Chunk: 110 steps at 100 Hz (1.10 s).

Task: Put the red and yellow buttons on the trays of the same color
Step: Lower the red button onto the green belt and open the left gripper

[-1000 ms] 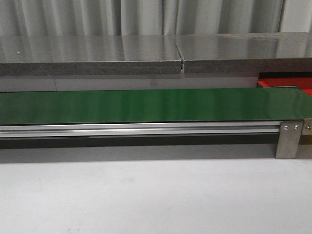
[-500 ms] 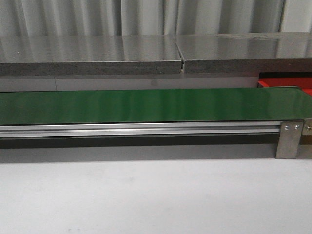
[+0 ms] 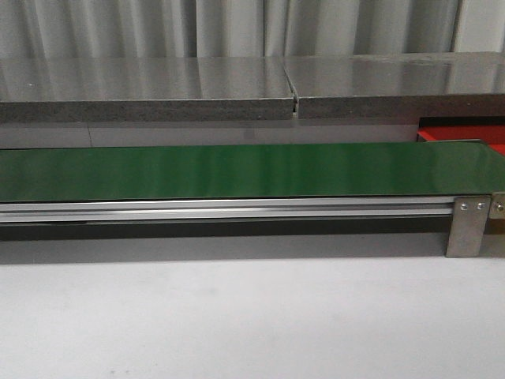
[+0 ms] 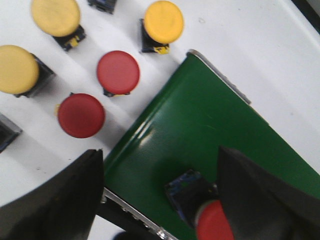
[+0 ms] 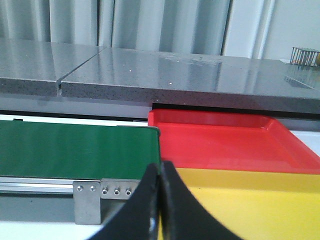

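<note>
In the left wrist view my left gripper (image 4: 159,152) is open wide over the end of the green belt (image 4: 210,115). A red button (image 4: 214,223) lies tipped on the belt with its dark base (image 4: 187,192) showing, right against the right finger (image 4: 260,195). Two more red buttons (image 4: 118,72) (image 4: 81,115) and three yellow buttons (image 4: 163,21) (image 4: 55,15) (image 4: 16,69) stand on the white table beside the belt. In the right wrist view my right gripper (image 5: 160,167) is shut and empty, facing a red tray (image 5: 220,142) with a yellow tray (image 5: 250,200) in front of it.
The green belt (image 3: 237,170) runs across the front view on an aluminium rail (image 3: 229,209) with a metal bracket (image 3: 467,225) at its right end. A corner of the red tray (image 3: 461,134) shows behind it. A grey stone shelf (image 3: 237,87) runs behind the belt.
</note>
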Motion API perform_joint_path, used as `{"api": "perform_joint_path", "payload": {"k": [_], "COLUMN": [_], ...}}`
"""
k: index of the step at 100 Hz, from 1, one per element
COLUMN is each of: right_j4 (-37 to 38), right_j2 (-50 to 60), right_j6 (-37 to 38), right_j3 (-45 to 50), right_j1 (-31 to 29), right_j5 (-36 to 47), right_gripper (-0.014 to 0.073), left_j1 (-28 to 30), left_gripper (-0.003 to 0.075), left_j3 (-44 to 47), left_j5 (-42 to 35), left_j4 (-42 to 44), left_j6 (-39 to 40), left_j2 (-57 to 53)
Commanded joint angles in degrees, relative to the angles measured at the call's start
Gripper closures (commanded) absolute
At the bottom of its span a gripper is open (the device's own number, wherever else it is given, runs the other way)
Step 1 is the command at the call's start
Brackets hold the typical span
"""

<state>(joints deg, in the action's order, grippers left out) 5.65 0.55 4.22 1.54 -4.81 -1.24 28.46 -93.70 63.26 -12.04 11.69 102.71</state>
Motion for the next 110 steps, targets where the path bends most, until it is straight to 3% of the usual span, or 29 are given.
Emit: {"api": "perform_joint_path", "payload": {"k": [1,56,110], "right_j4": [0.8,0.8,0.8], "right_j2": [0.9,0.9,0.9], "right_j6": [0.0,0.0,0.0], "right_j3": [-0.6,-0.6,-0.6], "right_j1": [-0.1,-0.1,-0.1], "right_j5": [4.5,4.5,4.5], "right_gripper": [0.066,0.066,0.066], "left_j1": [2.2,11.6,11.7], "left_gripper": [0.0246,0.0246,0.0246], "left_j3": [-2.0,-2.2,-6.4], "left_j5": [-1.3,-1.5,-4.1], "left_j4": [-0.9,0.3,-0.1], "left_j6": [-0.5,-5.1,-7.0], "left_j2": [-2.5,5.1,13.1]}}
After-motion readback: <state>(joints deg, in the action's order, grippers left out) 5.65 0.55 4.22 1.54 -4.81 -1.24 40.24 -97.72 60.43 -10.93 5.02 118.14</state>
